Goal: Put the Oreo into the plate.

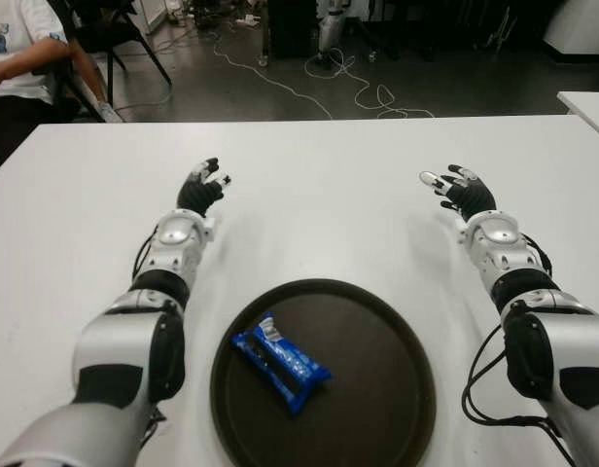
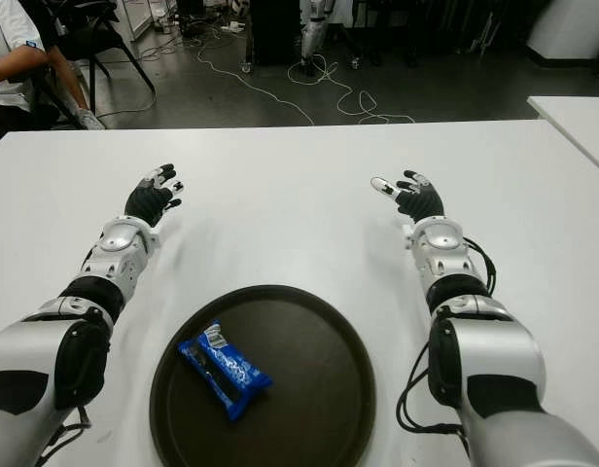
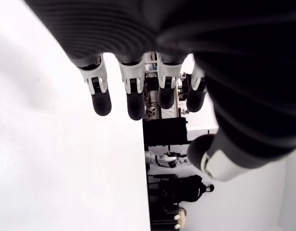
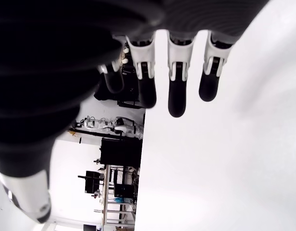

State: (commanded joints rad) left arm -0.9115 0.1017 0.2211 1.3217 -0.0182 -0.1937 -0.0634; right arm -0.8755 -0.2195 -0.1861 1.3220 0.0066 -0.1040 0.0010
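Observation:
A blue Oreo pack [image 1: 280,363] lies inside the dark round plate [image 1: 377,389] near the table's front edge, left of the plate's middle. My left hand [image 1: 203,187] is stretched forward over the white table, well beyond the plate and to its left, fingers spread and holding nothing. My right hand [image 1: 458,189] is stretched forward on the right side, equally far from the plate, fingers [image 4: 177,98] relaxed and holding nothing. The left wrist view shows the left fingers [image 3: 133,98] extended with the table and the room beyond its edge behind them.
The white table [image 1: 319,195] reaches to its far edge, with a dark floor and cables [image 1: 358,88] beyond. A seated person [image 1: 22,58] is at the far left corner. Another white table [image 1: 591,102] shows at the far right.

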